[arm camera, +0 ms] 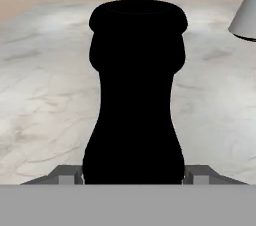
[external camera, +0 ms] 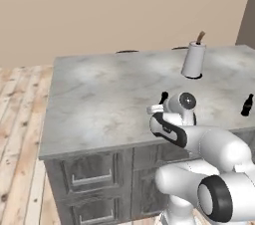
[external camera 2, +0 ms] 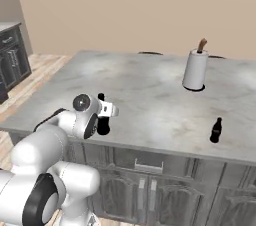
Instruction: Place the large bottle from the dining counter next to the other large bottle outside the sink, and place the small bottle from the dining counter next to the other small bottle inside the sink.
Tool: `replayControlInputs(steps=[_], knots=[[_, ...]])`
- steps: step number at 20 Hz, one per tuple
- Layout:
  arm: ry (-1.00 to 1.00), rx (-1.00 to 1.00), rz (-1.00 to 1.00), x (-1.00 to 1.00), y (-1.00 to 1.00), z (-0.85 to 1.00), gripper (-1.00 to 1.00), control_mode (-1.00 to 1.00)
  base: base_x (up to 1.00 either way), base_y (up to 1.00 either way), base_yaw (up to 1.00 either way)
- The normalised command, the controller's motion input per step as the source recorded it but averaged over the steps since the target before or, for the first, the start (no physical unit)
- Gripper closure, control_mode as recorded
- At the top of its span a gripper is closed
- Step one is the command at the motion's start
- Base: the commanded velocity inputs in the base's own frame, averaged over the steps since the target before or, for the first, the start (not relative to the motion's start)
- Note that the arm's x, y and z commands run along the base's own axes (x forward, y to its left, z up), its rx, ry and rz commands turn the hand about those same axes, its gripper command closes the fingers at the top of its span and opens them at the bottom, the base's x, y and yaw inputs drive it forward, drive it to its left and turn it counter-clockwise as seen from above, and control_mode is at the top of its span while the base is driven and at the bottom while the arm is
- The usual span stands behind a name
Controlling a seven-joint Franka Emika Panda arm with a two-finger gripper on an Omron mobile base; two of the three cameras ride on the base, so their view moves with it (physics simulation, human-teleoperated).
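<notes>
You have wide bare grey marble countertop (external camera: pixel 99 94) from nine to twelve o'clock of the tall black bottle (arm camera: pixel 135 95). At one o'clock stands a white paper-towel roll (external camera 2: pixel 195 70); at three o'clock, well apart, a small black bottle (external camera 2: pixel 216 130).

Black large bottle (arm camera: pixel 135 95) and small bottle (external camera 2: pixel 216 130), upright, well apart

I see the large bottle (arm camera: pixel 134 95) as solid black, matching the small bottle (external camera 2: pixel 215 130), which is black too. The counter top (external camera: pixel 104 94) is grey marble with pale, cloudy veining, over dark grey weathered cabinet fronts (external camera: pixel 94 179) with silver handles. The paper towel roll (external camera 2: pixel 195 70) is white on a brown spindle, the wall (external camera 2: pixel 140 5) plain beige, and the floor (external camera: pixel 20 134) light wood planks.
</notes>
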Motion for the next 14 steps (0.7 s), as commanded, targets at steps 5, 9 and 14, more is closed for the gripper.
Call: replayControlInputs(steps=[5, 9, 14], knots=[[0.00, 0.00, 0.00, 0.00, 0.00, 0.00, 1.00, 1.00, 0.25, 1.00, 0.00], [0.00, 0.00, 0.00, 0.00, 0.00, 0.00, 1.00, 1.00, 0.28, 1.00, 0.00], [0.00, 0.00, 0.00, 0.00, 0.00, 0.00, 1.00, 1.00, 0.25, 1.00, 0.07]])
